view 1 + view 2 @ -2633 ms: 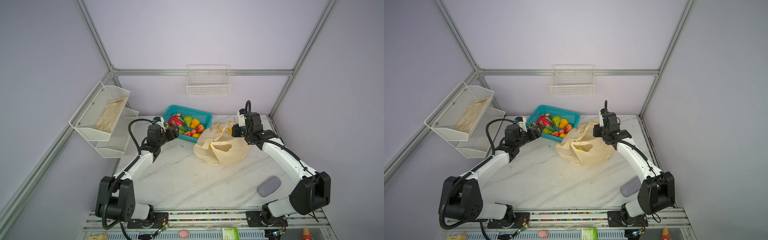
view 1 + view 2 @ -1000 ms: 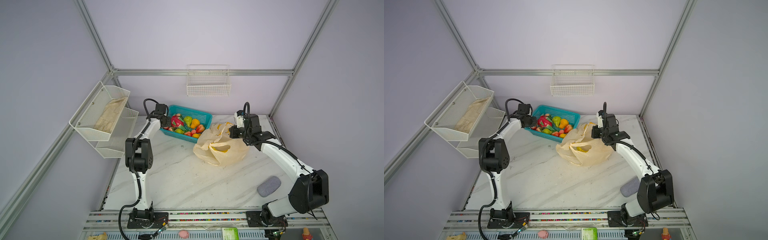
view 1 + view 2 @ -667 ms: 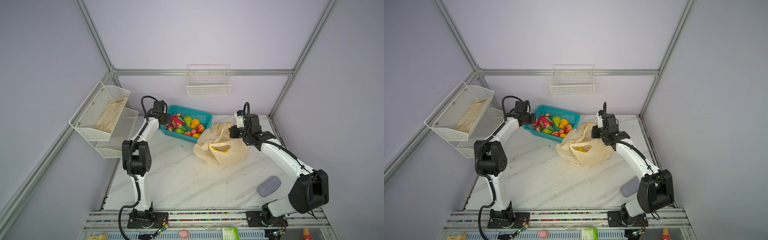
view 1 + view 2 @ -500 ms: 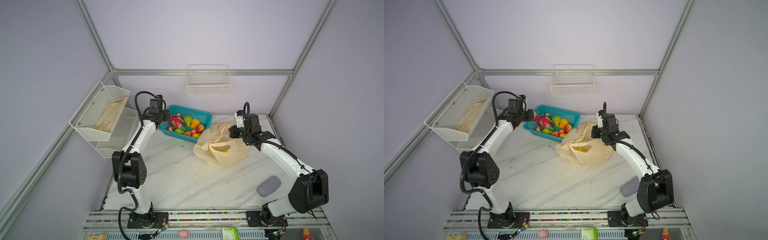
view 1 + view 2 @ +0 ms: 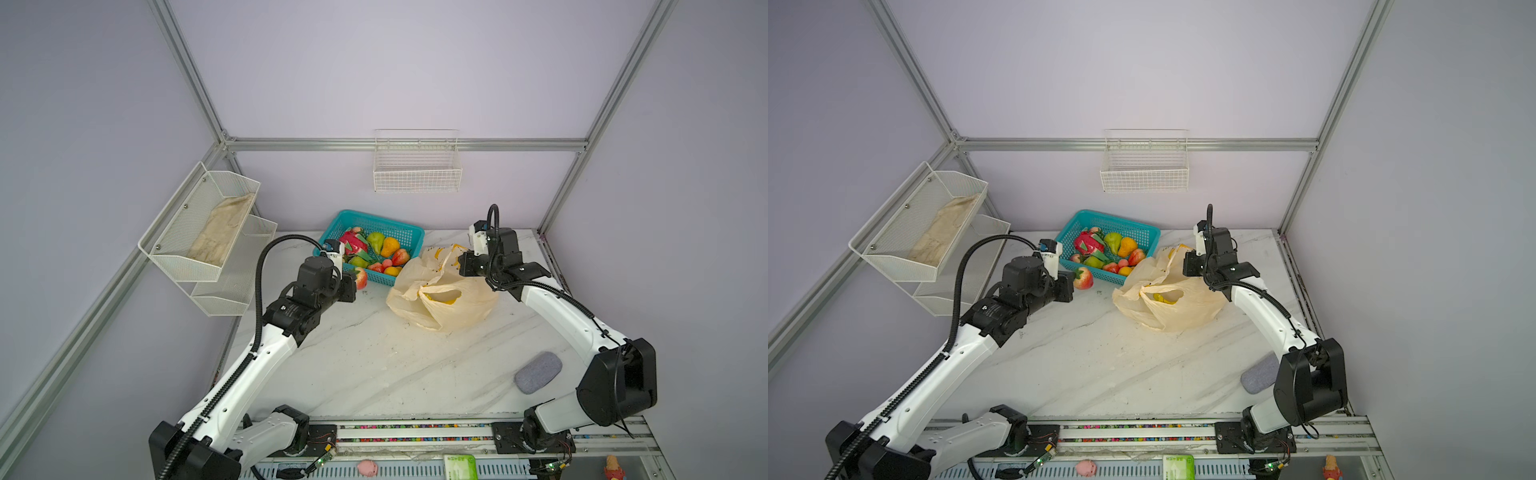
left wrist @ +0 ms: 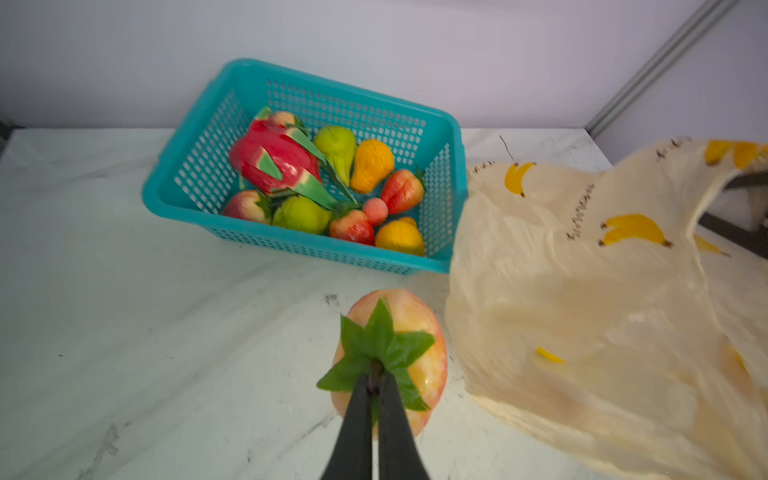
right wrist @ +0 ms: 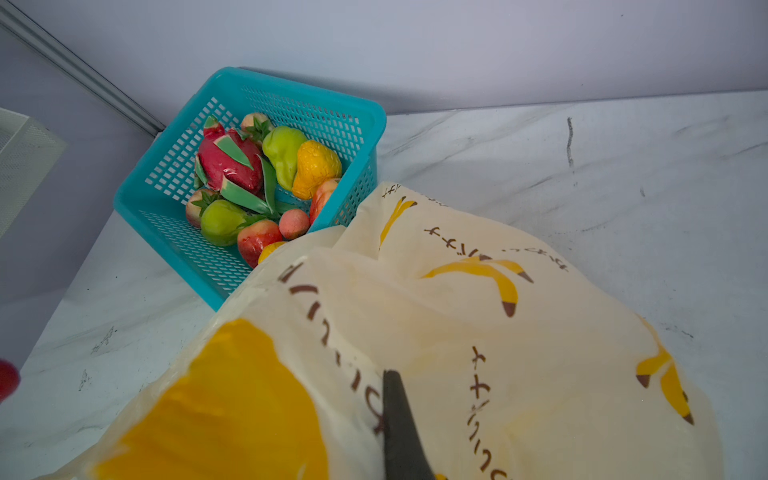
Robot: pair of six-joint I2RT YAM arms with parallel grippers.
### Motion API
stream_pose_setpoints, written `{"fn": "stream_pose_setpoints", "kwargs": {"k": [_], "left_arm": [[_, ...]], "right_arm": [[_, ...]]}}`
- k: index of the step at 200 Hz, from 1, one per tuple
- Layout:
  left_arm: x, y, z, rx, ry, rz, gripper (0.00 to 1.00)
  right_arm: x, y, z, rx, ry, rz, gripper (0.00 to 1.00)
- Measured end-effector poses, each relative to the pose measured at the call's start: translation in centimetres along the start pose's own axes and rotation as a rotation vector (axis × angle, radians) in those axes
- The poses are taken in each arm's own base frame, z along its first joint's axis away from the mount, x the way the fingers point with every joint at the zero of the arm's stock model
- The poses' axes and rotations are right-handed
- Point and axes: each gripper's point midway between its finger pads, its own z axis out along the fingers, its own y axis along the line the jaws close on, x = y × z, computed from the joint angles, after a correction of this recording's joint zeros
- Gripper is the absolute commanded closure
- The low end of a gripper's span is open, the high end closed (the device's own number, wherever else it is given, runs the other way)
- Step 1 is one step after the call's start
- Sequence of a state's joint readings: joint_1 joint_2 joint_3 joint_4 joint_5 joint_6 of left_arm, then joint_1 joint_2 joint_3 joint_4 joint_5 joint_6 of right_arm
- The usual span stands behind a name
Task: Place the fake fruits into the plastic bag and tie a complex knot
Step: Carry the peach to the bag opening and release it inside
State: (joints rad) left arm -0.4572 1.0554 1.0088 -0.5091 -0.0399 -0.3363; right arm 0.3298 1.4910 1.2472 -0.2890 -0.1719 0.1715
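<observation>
Red fruit (image 6: pixel 399 316), pinched by its leaves in the left gripper (image 6: pixel 374 380), should go slowly into the bag (image 6: pixel 582 291) that the right gripper (image 5: pixel 462 266) clamps open.

The plastic bag (image 7: pixel 478 332) hides one finger of the right pincer (image 7: pixel 390 380); its near folds are blurred, cropped.

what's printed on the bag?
Yellow bananas and dark brown text on the cream bag; clearest in right wrist view.

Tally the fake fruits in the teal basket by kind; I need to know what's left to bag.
Dragon fruit: 1
Green pears: 2
Orange pears: 2
Reddish fruits with leafy tops: 4
Small round pink fruit: 1
Total: 10
Not counted: held fruit in the left gripper.
</observation>
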Motion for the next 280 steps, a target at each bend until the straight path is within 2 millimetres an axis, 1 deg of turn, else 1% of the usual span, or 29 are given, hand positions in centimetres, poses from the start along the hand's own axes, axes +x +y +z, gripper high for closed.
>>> {"fn": "stream_pose_setpoints", "kwargs": {"k": [21, 29, 45, 58, 72, 92, 121, 147, 170, 195, 207, 221, 229, 242, 248, 252, 259, 267, 280], "left_arm": [[3.5, -3.3, -0.4, 0.111, 0.076, 0.005, 1.00], [4.5, -4.5, -0.4, 0.149, 0.101, 0.007, 1.00], [6.0, -6.7, -0.7, 0.222, 0.139, 0.013, 1.00], [6.6, -8.2, -0.9, 0.279, 0.152, 0.014, 1.00], [6.4, -9.6, -1.1, 0.329, 0.142, 0.007, 1.00], [5.2, -11.2, -1.0, 0.392, 0.094, -0.012, 1.00], [4.0, -12.7, 0.1, 0.437, 0.050, -0.034, 1.00], [4.2, -13.2, 2.3, 0.428, 0.051, -0.033, 1.00], [4.7, -13.5, 4.7, 0.399, 0.049, -0.029, 1.00], [4.6, -13.9, 7.2, 0.370, 0.008, -0.032, 1.00], [4.8, -14.1, 8.6, 0.354, -0.006, -0.032, 1.00], [5.7, -14.3, 10.6, 0.329, -0.010, -0.028, 0.99], [6.6, -14.3, 11.9, 0.313, 0.000, -0.022, 0.97], [8.4, -14.3, 14.0, 0.288, 0.021, -0.013, 0.96], [9.2, -14.3, 14.8, 0.281, 0.032, -0.009, 0.94], [9.7, -14.2, 15.4, 0.275, 0.039, -0.008, 0.91], [10.5, -14.1, 16.1, 0.270, 0.052, -0.004, 0.85], [11.5, -14.1, 16.9, 0.262, 0.069, -0.003, 0.74], [12.5, -13.8, 17.6, 0.254, 0.087, 0.011, 0.62]], "right_arm": [[0.2, -0.2, 0.2, 0.010, 0.005, 0.001, 1.00], [0.2, -0.3, 0.3, 0.013, 0.006, 0.001, 1.00], [0.3, -0.4, 0.3, 0.020, 0.009, 0.002, 1.00], [0.3, -0.5, 0.3, 0.022, 0.011, 0.002, 1.00], [0.5, -0.5, 0.3, 0.024, 0.016, 0.003, 1.00], [0.6, -0.5, 0.3, 0.025, 0.020, 0.003, 1.00], [0.7, -0.6, 0.3, 0.027, 0.024, 0.003, 1.00], [0.7, -0.6, 0.3, 0.027, 0.026, 0.003, 1.00], [0.8, -0.6, 0.3, 0.027, 0.029, 0.003, 1.00], [0.8, -0.5, 0.3, 0.023, 0.032, 0.004, 1.00], [0.9, -0.5, 0.3, 0.019, 0.033, 0.004, 1.00], [0.9, -0.4, 0.3, 0.016, 0.034, 0.004, 1.00], [0.9, -0.3, 0.3, 0.013, 0.035, 0.005, 1.00], [0.9, -0.3, 0.3, 0.008, 0.036, 0.005, 1.00], [0.9, -0.2, 0.3, 0.007, 0.037, 0.005, 1.00], [0.9, -0.2, 0.3, 0.007, 0.037, 0.005, 1.00], [0.9, -0.2, 0.3, 0.006, 0.038, 0.005, 1.00], [1.0, -0.2, 0.3, 0.006, 0.039, 0.005, 1.00], [1.0, -0.3, 0.4, 0.008, 0.041, 0.005, 1.00]]}}
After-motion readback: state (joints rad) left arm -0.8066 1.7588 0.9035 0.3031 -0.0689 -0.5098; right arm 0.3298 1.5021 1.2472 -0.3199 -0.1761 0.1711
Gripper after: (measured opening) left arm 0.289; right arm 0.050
